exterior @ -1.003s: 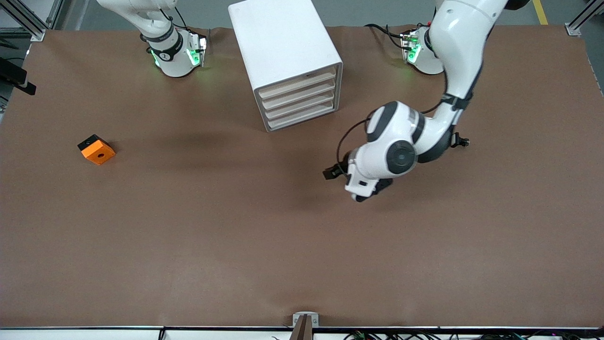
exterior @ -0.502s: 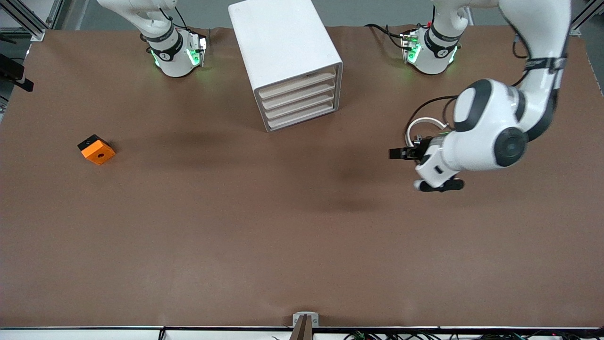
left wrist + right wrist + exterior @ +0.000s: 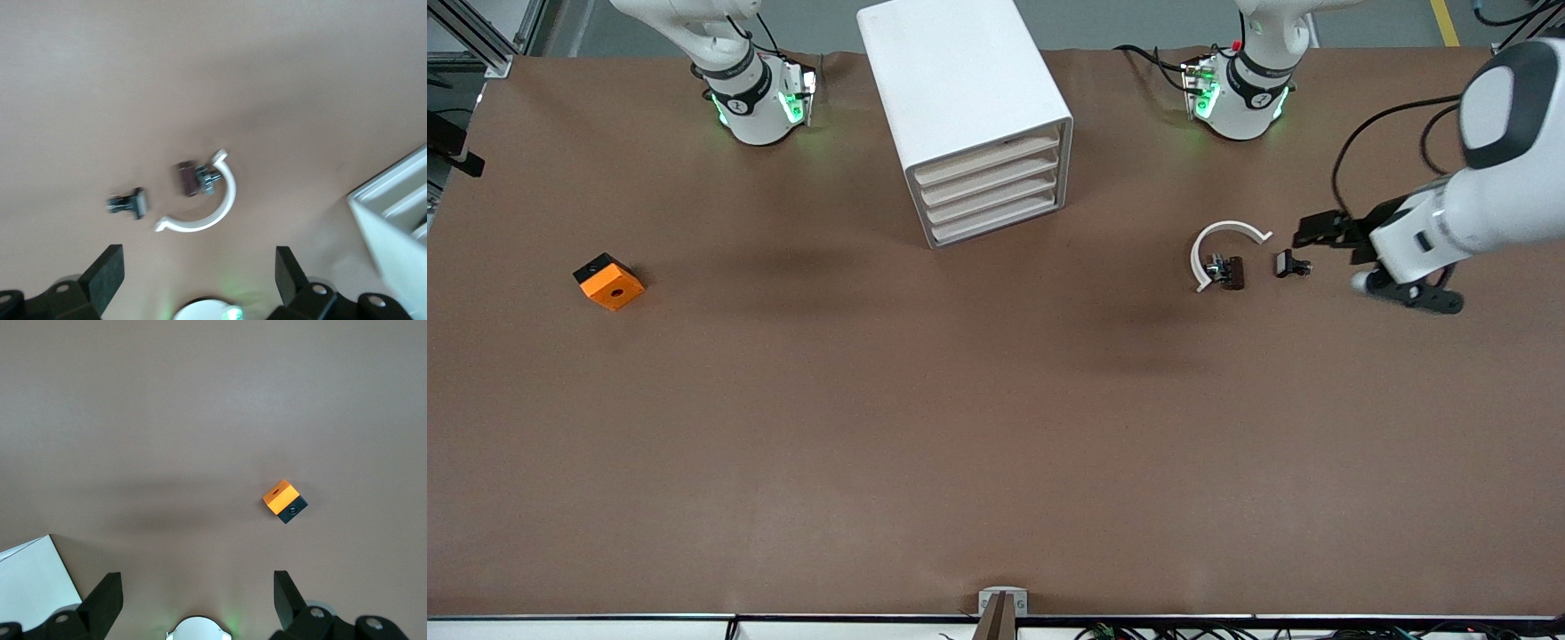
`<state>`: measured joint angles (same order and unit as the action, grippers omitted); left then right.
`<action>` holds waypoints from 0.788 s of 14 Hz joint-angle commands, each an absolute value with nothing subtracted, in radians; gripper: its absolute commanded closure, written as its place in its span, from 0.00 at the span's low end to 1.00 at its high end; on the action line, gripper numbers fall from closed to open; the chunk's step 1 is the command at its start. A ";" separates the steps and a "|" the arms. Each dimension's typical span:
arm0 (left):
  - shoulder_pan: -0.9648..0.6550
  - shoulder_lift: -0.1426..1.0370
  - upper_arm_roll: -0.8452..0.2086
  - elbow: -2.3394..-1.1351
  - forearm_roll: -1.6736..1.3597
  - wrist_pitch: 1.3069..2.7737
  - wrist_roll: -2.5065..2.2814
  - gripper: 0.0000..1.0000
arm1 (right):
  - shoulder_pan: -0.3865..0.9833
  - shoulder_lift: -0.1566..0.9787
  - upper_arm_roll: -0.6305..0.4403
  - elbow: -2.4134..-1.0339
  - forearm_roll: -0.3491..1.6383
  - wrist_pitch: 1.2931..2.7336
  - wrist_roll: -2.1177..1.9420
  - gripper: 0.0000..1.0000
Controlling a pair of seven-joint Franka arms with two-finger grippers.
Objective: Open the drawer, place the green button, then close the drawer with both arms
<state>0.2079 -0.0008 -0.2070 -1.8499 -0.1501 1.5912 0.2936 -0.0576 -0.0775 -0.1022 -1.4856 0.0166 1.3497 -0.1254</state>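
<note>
The white drawer cabinet (image 3: pixel 969 116) stands between the arm bases with its drawers (image 3: pixel 992 195) shut; its corner shows in the left wrist view (image 3: pixel 393 220). I see no green-capped button. A small dark part with a bluish-grey end (image 3: pixel 1224 270) (image 3: pixel 195 179) lies inside a white curved piece (image 3: pixel 1221 242) (image 3: pixel 212 212); I cannot tell what it is. My left gripper (image 3: pixel 1405 296) (image 3: pixel 197 267) is open and empty, up in the air over the table's left-arm end, beside these parts. My right gripper (image 3: pixel 195 587) is open and empty, high over bare table; it is out of the front view.
A small black clip (image 3: pixel 1291 264) (image 3: pixel 128 202) lies beside the curved piece. An orange square block with a hole (image 3: pixel 609 282) (image 3: pixel 285 500) lies toward the right arm's end. The cabinet's corner (image 3: pixel 30 580) shows in the right wrist view.
My left arm has swung from in front of the cabinet toward the left arm's end of the table, uncovering the curved piece and small parts. The drawers and the orange block have not moved.
</note>
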 commanded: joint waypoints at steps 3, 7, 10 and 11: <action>0.339 -0.159 -0.216 -1.974 -0.084 1.595 0.550 0.00 | -0.064 -0.106 -0.092 -1.514 0.023 1.362 -0.124 0.00; 0.324 -0.181 -0.209 -1.979 -0.081 1.626 0.543 0.00 | -0.064 -0.106 -0.092 -1.514 0.023 1.362 -0.124 0.00; 0.237 -0.169 -0.145 -1.971 -0.069 1.660 0.513 0.00 | -0.064 -0.106 -0.092 -1.514 0.023 1.362 -0.127 0.00; 0.182 -0.164 -0.091 -1.961 -0.069 1.661 0.488 0.00 | -0.066 -0.106 -0.092 -1.514 0.023 1.362 -0.133 0.00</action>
<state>0.2674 -0.1567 -0.1724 -1.9589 -0.0939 1.6421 0.5154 -0.0576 -0.0776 -0.0997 -1.4862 0.0166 1.3501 -0.1264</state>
